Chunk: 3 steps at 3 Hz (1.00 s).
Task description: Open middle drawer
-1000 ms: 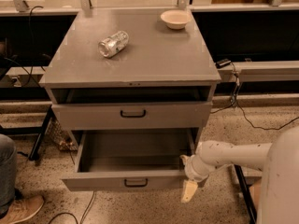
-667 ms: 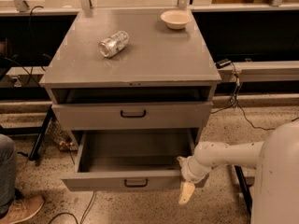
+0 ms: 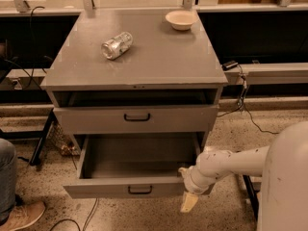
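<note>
The middle drawer (image 3: pixel 139 188) is pulled far out below the closed drawer (image 3: pixel 137 119), and its deep plain grey tray shows, with nothing in it. Its black loop handle (image 3: pixel 140 190) sits at the centre of the front panel. My gripper (image 3: pixel 188 202) hangs at the drawer's right front corner, pointing down toward the floor, off to the right of the handle. My white arm (image 3: pixel 226 162) reaches in from the right.
A crushed silver can (image 3: pixel 117 44) and a pale bowl (image 3: pixel 181 19) lie on the grey cabinet top (image 3: pixel 144 66). A person's leg and shoe (image 3: pixel 14 211) are at the lower left. Cables run along the floor and at the right of the cabinet.
My gripper has drifted a little to the left by the drawer's right front corner. The drawer stays pulled out about as far as before.
</note>
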Each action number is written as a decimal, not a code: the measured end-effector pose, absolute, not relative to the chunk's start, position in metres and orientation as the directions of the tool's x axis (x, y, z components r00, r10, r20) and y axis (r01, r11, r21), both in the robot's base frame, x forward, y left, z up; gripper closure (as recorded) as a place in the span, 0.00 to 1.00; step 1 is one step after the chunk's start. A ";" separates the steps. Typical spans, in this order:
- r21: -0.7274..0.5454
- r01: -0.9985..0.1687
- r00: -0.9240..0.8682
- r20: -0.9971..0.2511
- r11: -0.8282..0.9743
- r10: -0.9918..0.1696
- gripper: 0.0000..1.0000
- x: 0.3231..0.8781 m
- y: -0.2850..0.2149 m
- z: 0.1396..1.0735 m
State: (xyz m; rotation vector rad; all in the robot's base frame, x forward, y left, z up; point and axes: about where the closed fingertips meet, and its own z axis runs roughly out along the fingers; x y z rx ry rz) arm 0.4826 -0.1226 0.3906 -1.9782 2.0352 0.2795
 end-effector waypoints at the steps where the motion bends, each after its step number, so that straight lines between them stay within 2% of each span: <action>1: -0.062 -0.997 -0.015 -0.338 0.038 -0.941 0.41 0.473 -0.122 0.393; 3: -0.042 -0.996 -0.055 -0.354 0.075 -0.933 0.88 0.447 -0.134 0.395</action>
